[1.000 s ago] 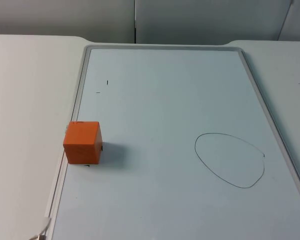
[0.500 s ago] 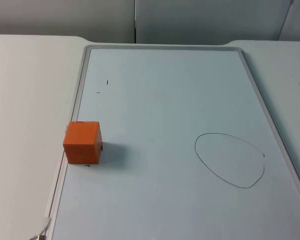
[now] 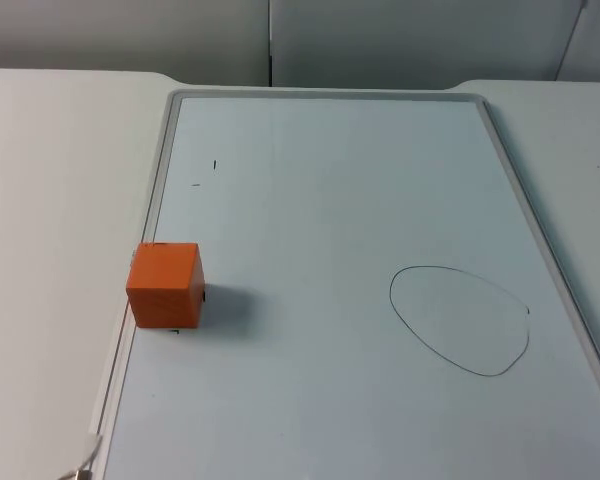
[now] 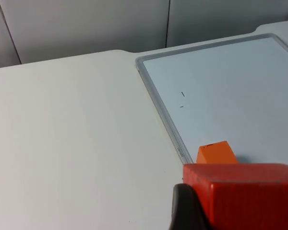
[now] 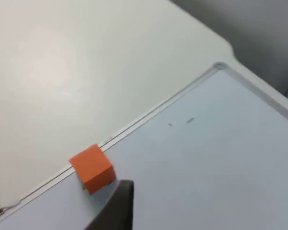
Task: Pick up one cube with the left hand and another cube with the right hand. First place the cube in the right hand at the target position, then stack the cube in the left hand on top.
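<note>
- Now, we start from the orange cube [image 3: 165, 285], which sits upright on the whiteboard [image 3: 340, 200], touching or just beside the board's left frame, well apart from the drawn oval [image 3: 460, 320] that we take for the target position.
- A second block, the red cube [image 4: 245, 194], shows in the left wrist view, pressed against a black fingertip [image 4: 185, 208]; we judge the left gripper [image 4: 240, 211] to be clamped on it, raised above the table [image 3: 50, 200] on the board's left side, with the orange cube just beyond it.
- So the step in hand, as we read it, is the right arm's pickup of the orange cube.
- To do it well, we would bring the fingers down square to two opposite faces, choosing the pair that keeps a finger off the frame, since the cube lies so near that raised edge.
- We would also close low on the cube, so it does not tilt when lifted.
- The right gripper [image 5: 116, 211] hangs above the board, looking down at the orange cube, with one dark fingertip [image 5: 117, 206] near it; we cannot tell how far its fingers are spread, and we see nothing in them.
- The left arm waits with its load.
</note>
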Controlling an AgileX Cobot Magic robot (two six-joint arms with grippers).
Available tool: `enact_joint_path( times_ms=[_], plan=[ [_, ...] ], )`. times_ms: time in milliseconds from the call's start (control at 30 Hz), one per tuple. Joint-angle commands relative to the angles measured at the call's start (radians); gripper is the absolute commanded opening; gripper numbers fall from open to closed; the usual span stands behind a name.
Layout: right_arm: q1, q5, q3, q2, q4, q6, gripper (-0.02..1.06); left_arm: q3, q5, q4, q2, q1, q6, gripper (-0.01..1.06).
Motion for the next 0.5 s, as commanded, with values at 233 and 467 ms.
enact_joint_path(
  times_ms=[233,467],
  plan=[
    [0.333,-0.015,-0.052,0.308,-0.206,-0.024,0.98,0.002,-0.023,-0.009,-0.008,-0.008,-0.003,0.19],
    [0.375,-0.053,-0.118,0.513,-0.207,-0.058,0.98,0.002,-0.023,-0.009,-0.008,-0.008,-0.003,0.19]
  ],
)
